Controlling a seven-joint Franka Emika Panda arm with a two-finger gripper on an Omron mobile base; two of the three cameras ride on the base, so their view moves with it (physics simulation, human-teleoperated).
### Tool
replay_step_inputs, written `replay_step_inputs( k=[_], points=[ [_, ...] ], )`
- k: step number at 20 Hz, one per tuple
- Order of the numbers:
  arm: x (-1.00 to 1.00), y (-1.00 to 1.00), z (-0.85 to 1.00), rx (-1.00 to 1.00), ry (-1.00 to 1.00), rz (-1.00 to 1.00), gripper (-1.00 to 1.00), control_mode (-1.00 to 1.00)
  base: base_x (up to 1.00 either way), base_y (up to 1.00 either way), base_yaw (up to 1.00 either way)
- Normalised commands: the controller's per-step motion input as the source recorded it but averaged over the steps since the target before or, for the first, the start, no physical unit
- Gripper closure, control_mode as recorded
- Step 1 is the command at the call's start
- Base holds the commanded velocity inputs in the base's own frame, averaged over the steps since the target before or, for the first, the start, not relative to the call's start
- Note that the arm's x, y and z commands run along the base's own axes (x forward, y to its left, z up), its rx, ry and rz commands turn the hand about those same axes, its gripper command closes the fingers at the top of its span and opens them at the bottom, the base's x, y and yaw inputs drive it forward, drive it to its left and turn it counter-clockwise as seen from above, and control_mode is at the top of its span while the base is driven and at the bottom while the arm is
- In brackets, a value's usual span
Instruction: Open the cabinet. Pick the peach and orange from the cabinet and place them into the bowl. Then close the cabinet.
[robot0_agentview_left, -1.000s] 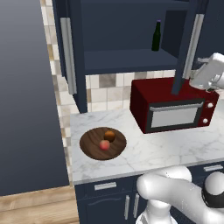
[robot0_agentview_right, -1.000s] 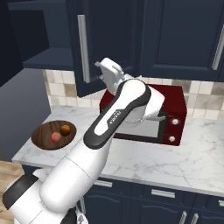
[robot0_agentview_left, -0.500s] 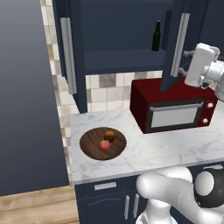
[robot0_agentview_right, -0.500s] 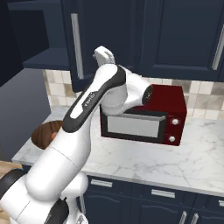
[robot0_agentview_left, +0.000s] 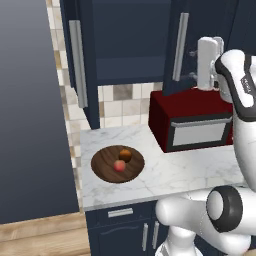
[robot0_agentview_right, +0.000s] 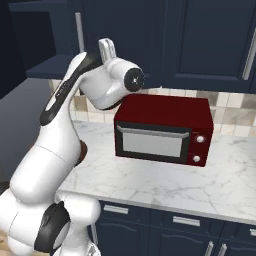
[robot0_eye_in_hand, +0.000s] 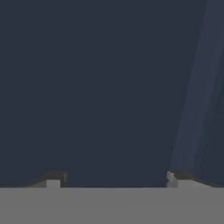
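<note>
peach (robot0_agentview_left: 119, 166) and orange (robot0_agentview_left: 125, 155) in bowl (robot0_agentview_left: 102, 164) (cabinet (robot0_agentview_left: 131, 40) open)

No text, label or number can be read.

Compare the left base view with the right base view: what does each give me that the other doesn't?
Left base view alone: the bowl on the counter with the peach and orange inside it, and the cabinet with both doors swung open, the gripper open beside the right door's handle. Right base view alone: the microwave's front with its two knobs, and another shut wall cabinet door at far right. Both: the red microwave, the marble counter, the tiled wall and the arm.
</note>
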Motion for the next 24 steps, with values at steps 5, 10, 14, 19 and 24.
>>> replay_step_inputs(
  k=[5,10,14,19,24],
  points=[
    [0.97,0.04,-0.10,0.00,0.20,-0.13,-1.00,-1.00,0.00,0.00,0.00],
    [0.71,0.00,-0.23,0.00,0.08,-0.10,-1.00,-1.00,0.00,0.00,0.00],
    [0.37,0.00,-0.39,0.00,0.00,-0.12,-1.00,-1.00,0.00,0.00,0.00],
    [0.11,0.00,-0.48,0.00,-0.02,-0.15,-1.00,-1.00,0.00,0.00,0.00],
    [-0.20,-0.19,-0.10,0.00,0.00,-0.07,-1.00,-1.00,0.00,0.00,0.00]
  ],
)
